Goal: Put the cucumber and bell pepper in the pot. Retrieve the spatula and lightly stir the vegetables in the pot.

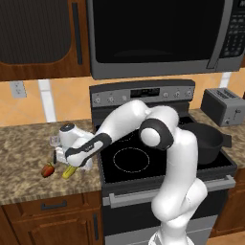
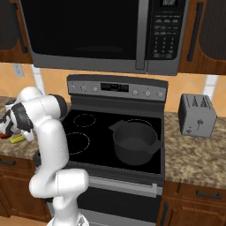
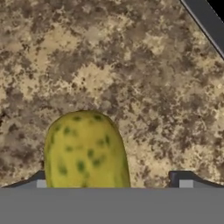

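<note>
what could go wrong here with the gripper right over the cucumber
1. In the hand view the cucumber sits nearer one side than midway between the fingertips, so closing could nudge or roll it instead of gripping it.
2. The bell pepper lies close beside the cucumber on the counter; the gripper might bump it.
3. The pot stands across the stove, so a weak hold may drop the cucumber on the way.

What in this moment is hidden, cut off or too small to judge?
- Pincer grip on the cucumber: hand view's bottom edge cuts off the fingertips.
- Cucumber's near end: cut off there too.
- Bell pepper: tiny in the left base view.
- Pot interior: too dark to read.
</note>
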Available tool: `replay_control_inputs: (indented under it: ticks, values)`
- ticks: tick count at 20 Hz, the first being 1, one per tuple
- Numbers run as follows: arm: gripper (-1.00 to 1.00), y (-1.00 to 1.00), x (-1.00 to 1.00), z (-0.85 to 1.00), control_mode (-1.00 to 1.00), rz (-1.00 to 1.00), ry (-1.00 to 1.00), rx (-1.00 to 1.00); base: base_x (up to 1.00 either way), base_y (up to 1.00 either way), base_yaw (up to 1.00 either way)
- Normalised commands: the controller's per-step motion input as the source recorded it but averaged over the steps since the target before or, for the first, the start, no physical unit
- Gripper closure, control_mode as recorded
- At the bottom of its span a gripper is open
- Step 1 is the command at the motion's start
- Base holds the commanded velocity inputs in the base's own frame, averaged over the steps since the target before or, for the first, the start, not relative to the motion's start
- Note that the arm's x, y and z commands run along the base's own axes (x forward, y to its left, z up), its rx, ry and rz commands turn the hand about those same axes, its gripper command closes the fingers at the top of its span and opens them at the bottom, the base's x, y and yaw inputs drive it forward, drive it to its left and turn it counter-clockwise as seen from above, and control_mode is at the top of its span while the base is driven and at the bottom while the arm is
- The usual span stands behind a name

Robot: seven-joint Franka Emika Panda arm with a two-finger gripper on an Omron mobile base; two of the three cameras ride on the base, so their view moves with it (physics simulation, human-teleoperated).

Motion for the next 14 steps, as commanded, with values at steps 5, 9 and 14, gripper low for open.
replay_control_inputs:
  ticks: [5,9,14]
  values:
    - [1.00,0.02,0.00,-0.19,-1.00,-0.06,0.00,0.02,0.00,0.00,0.00]
    - [1.00,-0.10,-0.32,0.23,-1.00,-0.16,-0.08,0.00,0.00,0.00,0.00]
    - [1.00,-0.53,-0.61,0.70,-1.00,-0.24,-0.17,0.00,0.00,0.00,0.00]
